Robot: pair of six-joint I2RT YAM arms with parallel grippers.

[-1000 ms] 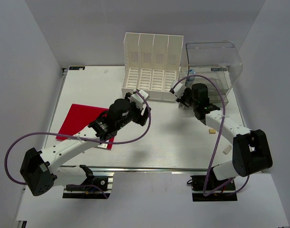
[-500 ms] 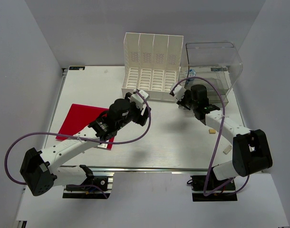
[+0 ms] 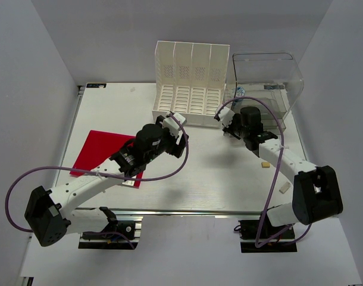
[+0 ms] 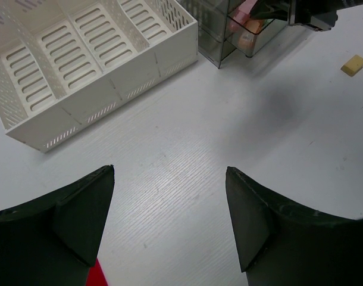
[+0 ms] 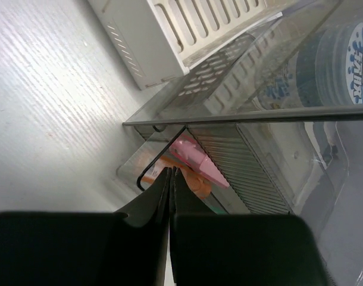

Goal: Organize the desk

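The desk [image 3: 110, 107] is a large white tabletop with a silvery rail [image 3: 181, 211] along its near edge. My left gripper [image 3: 179, 136] hovers over the desk's middle, in front of the white file organizer [image 3: 190, 83]. In the left wrist view it [image 4: 169, 179] is open and empty over bare desk. My right gripper [image 3: 229, 123] is at the front of the clear box [image 3: 268, 80]. In the right wrist view it [image 5: 171, 173] is shut, its tips at the front edge of a small clear drawer [image 5: 134, 170] that holds a pink item [image 5: 199, 161] and an orange item.
A red folder [image 3: 101, 152] lies at the left, partly under my left arm. A tan eraser [image 3: 265, 164] and a white eraser [image 3: 284, 188] lie at the right. A blue-patterned roll [image 5: 342, 65] sits inside the clear box.
My right gripper has moved a little toward me and to the right. The left arm has not moved.
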